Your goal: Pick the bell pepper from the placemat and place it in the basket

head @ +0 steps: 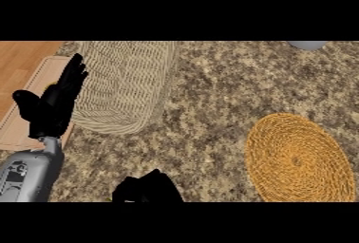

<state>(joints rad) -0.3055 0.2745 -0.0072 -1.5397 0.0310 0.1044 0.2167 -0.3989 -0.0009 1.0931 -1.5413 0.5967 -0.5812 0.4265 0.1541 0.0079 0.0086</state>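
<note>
My left hand (52, 111) stands at the left of the view. Its fingers (70, 76) are straight and close together, pointing away from me, and the thumb is spread out to the left. Nothing is clasped in it. It hangs over a pale cutting board (21, 128) at the left edge of the desk (210, 109), and its fingertips come near the left rim of the basket (129, 80). My grey left forearm (28, 175) comes up from the lower left corner.

The basket is pale and woven. It lies on the speckled brown desk at the upper left, just beside the board. What I can see of its inside is weave.

My right hand (147, 187) shows only as a dark shape at the lower edge, near the middle and partly cut off. I cannot tell whether it is open or closed, or whether it holds anything.

The placemat (298, 159) is a round, golden coil of weave at the right, well apart from the basket and from both hands. Its whole top shows as coiled weave.

I cannot tell where the bell pepper is. A small yellow patch (49, 87) peeks out at the left side of my left hand, over the board, but too little of it shows to say what it is.

A grey object (308, 44) is cut off by the upper edge at the far right.
</note>
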